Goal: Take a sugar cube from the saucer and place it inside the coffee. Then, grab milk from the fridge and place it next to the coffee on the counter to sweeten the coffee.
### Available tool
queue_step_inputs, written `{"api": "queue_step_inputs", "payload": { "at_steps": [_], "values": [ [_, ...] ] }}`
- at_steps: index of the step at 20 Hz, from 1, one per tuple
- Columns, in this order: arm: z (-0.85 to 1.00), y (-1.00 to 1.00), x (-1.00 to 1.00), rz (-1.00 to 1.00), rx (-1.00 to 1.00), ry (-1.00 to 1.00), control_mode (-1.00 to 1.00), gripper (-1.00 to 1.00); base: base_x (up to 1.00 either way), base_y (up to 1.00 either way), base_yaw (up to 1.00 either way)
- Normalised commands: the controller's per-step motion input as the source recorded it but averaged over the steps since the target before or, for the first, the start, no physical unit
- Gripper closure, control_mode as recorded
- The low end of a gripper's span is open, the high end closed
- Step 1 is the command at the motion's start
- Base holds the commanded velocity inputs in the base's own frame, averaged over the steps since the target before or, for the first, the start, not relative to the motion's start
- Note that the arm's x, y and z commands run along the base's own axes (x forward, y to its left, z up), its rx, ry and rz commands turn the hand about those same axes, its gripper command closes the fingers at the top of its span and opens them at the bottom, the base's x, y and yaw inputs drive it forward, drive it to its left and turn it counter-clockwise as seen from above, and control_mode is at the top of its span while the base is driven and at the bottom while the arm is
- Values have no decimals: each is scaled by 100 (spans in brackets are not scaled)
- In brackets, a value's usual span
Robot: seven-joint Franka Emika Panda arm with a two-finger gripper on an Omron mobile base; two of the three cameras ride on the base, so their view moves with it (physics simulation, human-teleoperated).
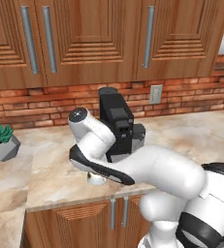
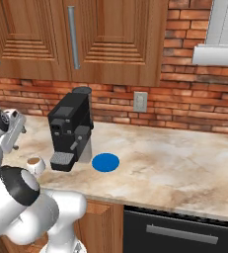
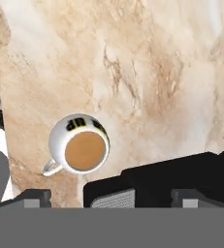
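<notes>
Pincer (image 3: pixel 111 197) spread and empty above the coffee (image 3: pixel 79 145) near the bench (image 2: pixel 184 163) front edge, risking a knock and spill on descent.

Coffee (image 3: pixel 85 150) stands on the counter (image 3: pixel 147 72) beside the black machine (image 3: pixel 181 179).

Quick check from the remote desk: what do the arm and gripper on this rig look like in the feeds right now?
The arm is glossy white, built of rounded, bulbous links with dark grey to black bands and caps at the joints. One link carries a black trim strip along its edge. The gripper has two small dark finger tips with lighter grey faces, seen in the hand view. No loose cables or printed markings are visible.
</notes>
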Motion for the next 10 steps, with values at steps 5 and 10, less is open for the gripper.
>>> {"api": "queue_step_inputs", "payload": {
  "at_steps": [5,10],
  "values": [
    [79,-17,-81,-6,29,-42,-100,-100,0,0,0],
    [60,-44,-73,-1,36,-41,-100,-100,0,0,0]
  ]
}}
